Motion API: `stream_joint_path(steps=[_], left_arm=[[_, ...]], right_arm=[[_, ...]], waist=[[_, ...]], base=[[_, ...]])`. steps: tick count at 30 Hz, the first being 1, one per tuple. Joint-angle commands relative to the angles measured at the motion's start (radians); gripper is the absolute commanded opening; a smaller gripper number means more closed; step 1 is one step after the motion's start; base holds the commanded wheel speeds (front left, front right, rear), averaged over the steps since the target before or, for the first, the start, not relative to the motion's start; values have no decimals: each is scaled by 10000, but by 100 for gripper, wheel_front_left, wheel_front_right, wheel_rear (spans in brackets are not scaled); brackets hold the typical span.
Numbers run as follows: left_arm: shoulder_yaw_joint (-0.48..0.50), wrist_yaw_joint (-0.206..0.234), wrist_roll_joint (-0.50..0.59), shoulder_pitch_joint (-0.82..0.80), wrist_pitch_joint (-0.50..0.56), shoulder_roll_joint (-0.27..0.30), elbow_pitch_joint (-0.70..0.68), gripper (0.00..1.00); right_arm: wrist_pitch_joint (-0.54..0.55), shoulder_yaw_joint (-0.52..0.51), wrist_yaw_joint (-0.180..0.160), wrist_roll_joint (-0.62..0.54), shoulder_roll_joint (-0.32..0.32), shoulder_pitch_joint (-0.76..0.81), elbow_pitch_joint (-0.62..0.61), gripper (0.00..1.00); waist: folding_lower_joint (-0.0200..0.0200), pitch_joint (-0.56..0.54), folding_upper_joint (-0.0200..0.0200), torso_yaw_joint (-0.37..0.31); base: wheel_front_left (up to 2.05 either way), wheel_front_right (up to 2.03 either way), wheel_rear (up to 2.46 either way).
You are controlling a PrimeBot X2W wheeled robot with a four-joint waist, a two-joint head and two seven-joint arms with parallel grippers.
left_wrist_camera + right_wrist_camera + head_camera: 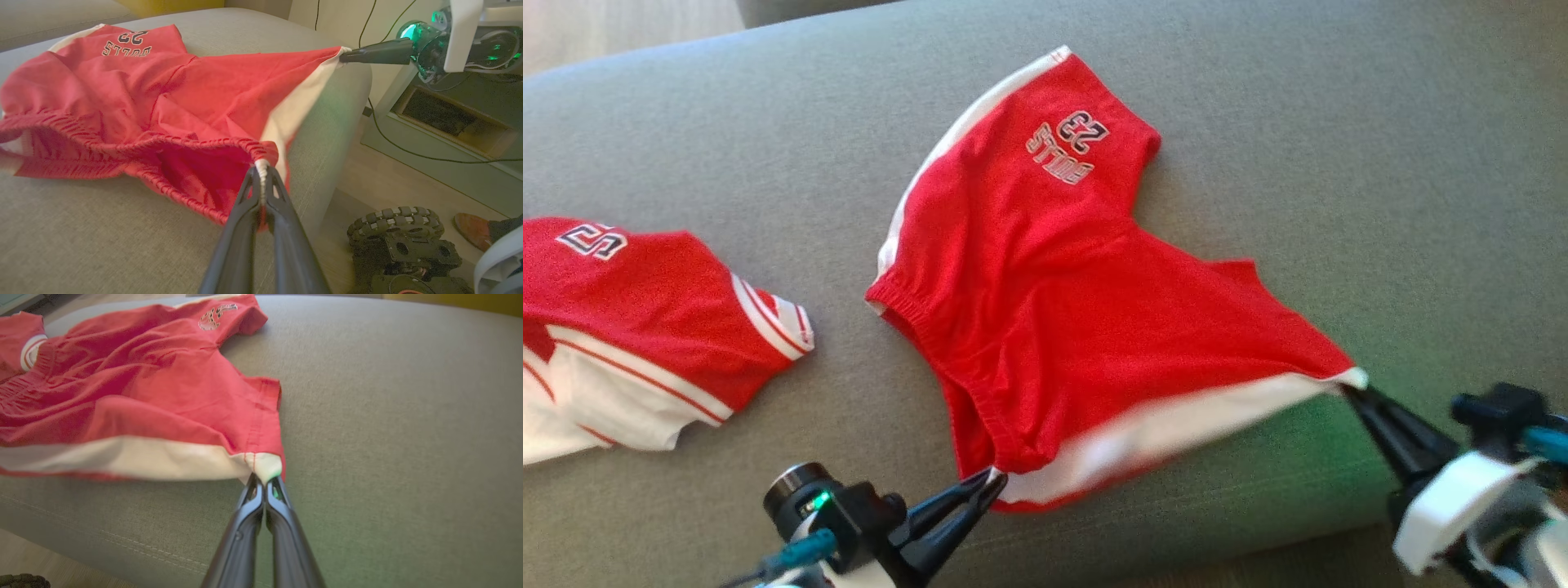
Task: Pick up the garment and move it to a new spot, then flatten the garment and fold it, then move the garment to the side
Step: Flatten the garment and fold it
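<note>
Where the garment lies: the garment [1054, 310], a pair of red shorts, is spread on the grey cushion [1339, 163], its lower side close to the cushion's near edge.
Waistband: the gathered elastic waistband [915, 306] forms the garment's left side in my head view and runs down to the left gripper.
Far leg: it lies flat on the cushion and carries the print [1068, 140] "BULLS 23", upside down from where I look.
Near leg: its hem corner is drawn out to my right.
White side stripe: the white side stripe [1176, 433] runs stretched between my two grippers and looks blurred in the head view.
Left gripper: the left gripper [992, 482] has its fingers pressed together on the waistband corner. Through its wrist camera I see white cloth nipped between the tips.
Right gripper: the right gripper [1347, 390] is clamped on the white hem corner of the near leg, with both fingers closed on the cloth in its wrist view.
Second garment: the second garment [645, 327], red with white panels and stripes, lies on the same cushion to my left, apart from the shorts.
Below the cushion: my left wrist view takes in the wooden floor [380, 183], a dark roller wheel [396, 228] and a brown shoe [470, 230].
</note>
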Motion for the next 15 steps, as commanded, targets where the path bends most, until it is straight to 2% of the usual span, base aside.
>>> stream_joint_path(steps=[1,5,9,12,15], left_arm=[[327,13,-245,-176,-51,298,-225,0],[1321,12,-1287,122,-51,-45,-436,0],[1916,12,-2585,-35,-51,-440,-547,0],[2083,12,-3040,-636,-51,-722,-292,0],[2364,12,-3746,-1192,-51,-1270,293,0]], right_arm=[[102,-399,-4,77,-339,232,-680,0],[355,-1466,-4,-126,-254,537,-1541,0],[836,-2066,-4,-548,89,-191,-1855,0],[1307,-2082,-4,-1018,279,-1386,-1417,0],[1558,-1687,-4,-1211,410,-3013,-458,0]], waist=[[1,-124,0,131],[1,-172,0,343],[1,-88,0,591],[1,92,0,814],[1,368,0,997]], base=[[0,0,0],[0,0,0],[0,0,0],[0,0,0],[0,0,0]])
